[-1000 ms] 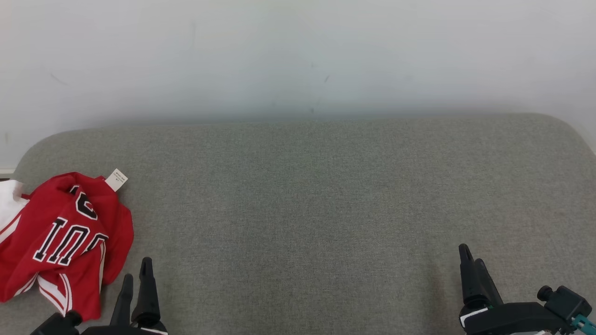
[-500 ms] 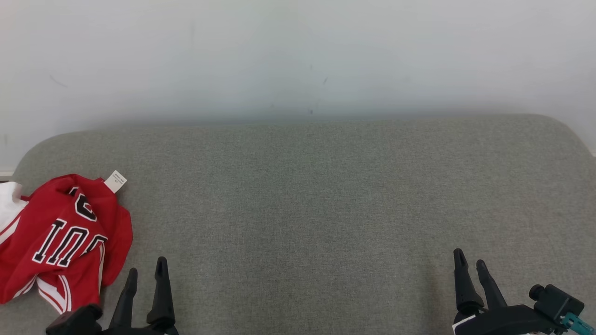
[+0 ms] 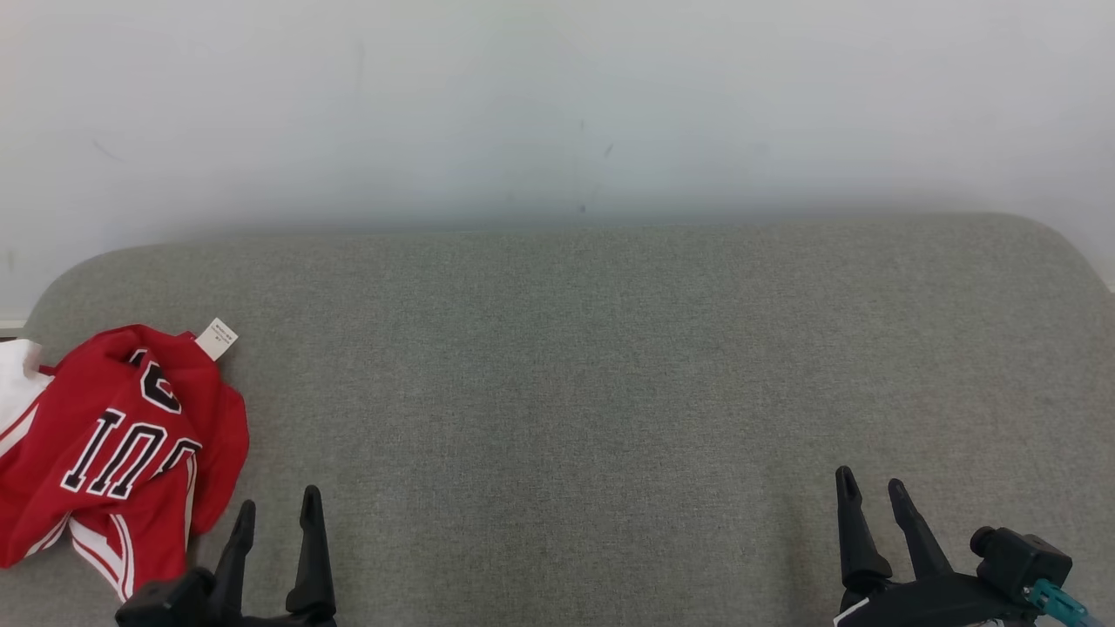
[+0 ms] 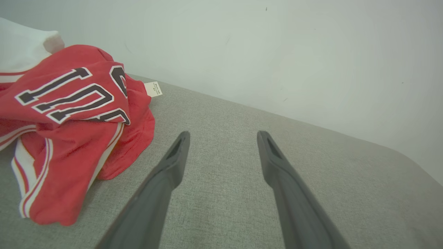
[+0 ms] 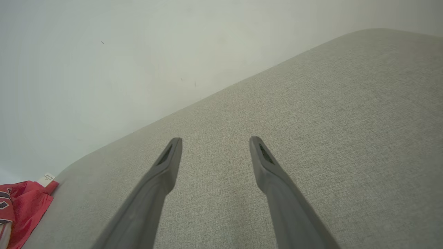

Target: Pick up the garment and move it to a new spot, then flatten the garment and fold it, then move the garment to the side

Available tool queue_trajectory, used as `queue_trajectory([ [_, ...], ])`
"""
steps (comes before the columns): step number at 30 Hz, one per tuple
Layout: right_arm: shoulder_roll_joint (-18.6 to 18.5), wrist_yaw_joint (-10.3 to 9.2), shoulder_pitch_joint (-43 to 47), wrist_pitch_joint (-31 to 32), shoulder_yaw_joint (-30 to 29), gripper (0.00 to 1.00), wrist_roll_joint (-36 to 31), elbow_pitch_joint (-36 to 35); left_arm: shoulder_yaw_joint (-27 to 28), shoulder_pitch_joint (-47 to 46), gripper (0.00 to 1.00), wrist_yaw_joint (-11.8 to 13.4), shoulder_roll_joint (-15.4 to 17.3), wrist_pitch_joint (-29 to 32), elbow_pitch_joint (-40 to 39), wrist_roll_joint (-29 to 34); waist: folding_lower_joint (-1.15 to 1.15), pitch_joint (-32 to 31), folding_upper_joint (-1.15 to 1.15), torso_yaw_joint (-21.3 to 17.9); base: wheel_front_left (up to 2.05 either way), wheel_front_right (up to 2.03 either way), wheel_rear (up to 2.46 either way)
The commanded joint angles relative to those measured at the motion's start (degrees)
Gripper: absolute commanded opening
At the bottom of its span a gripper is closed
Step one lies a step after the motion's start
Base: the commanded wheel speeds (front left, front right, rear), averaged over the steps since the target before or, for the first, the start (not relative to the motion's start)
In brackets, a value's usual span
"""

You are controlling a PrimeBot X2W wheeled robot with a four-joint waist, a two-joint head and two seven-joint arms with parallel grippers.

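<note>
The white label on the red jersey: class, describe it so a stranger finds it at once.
Start at the grey fabric cushion. At its left end lies a crumpled red jersey with black lettering. The small white rectangular label juts from its far edge, the only white tab.

Cut-offs and unreadables
Garment (image 3: 122,453) is running off the left edge, its lettering folding out of sight; tag (image 3: 217,338) print is reading too small; left gripper (image 3: 278,499) and right gripper (image 3: 869,479) are getting clipped at bottom.
</note>
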Motion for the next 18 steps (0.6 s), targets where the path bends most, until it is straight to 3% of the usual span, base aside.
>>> queue_trajectory([
  [1,-0.2,-0.06,0.2,-0.6,0.2,1.0,-2.2,-0.5,-0.2,0.4,1.0,0.5,0.6,-0.7,-0.3,2.2,0.0,0.0,0.0,0.1,0.0,0.0,0.0],
  [18,-0.2,-0.07,0.7,-2.5,1.2,1.0,-11.2,-0.2,0.1,1.2,1.0,1.2,-0.1,-2.9,0.6,7.7,0.0,-0.1,0.0,0.5,0.0,0.0,0.0],
])
